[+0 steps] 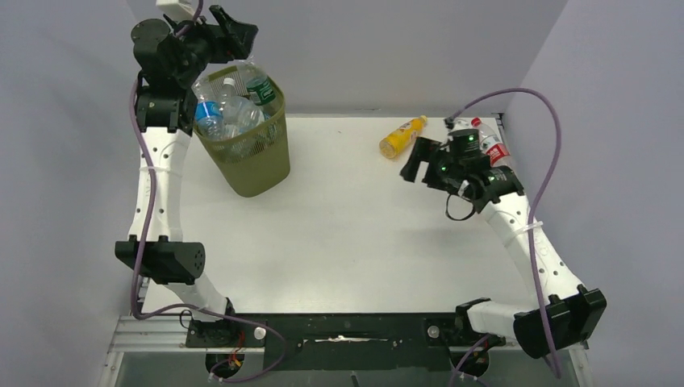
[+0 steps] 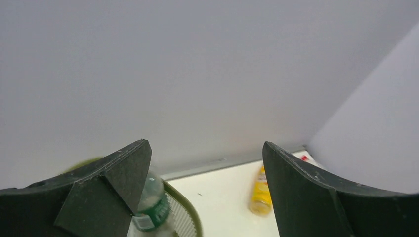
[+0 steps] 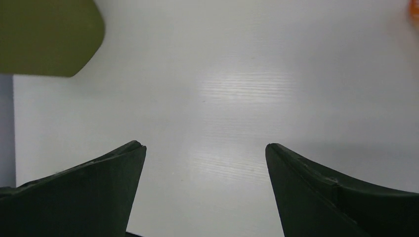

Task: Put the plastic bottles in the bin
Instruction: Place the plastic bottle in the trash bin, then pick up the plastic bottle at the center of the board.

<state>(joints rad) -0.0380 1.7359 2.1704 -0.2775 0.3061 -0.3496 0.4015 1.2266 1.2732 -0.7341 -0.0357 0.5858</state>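
Top view: L jaws [image 1: 236,34] hung over far rim of bin [image 1: 258,165], which sat far-left on the surface [image 1: 347,218]. Bin was packed w/ clear plastic bottles [image 1: 230,113], blue and white labels, piled above the rim; green-label bottle [image 1: 260,90] stood highest, just beside the jaws.

L wrist view added: L jaws [image 2: 205,153] spread wide, nothing between them. Green-label bottle [image 2: 150,205] was partly hidden behind the L finger, blurred. Mesh of bin rim [image 2: 190,212] was visible below. Orange bottle [image 2: 260,195] lay on the surface near the back wall.

Top view: orange bottle [image 1: 402,135] lay on its side just beyond the R jaws [image 1: 418,157]. Red-label bottle [image 1: 492,147] lay in the far-R corner, partly covered by the R arm.

R wrist view: R jaws [image 3: 205,148] wide apart, empty, over bare white surface w/ faint grain. Olive bin wall [image 3: 47,37] showed top-left as a smooth, round-cornered shape. An orange sliver sat at the top-R edge; couldn't tell what.
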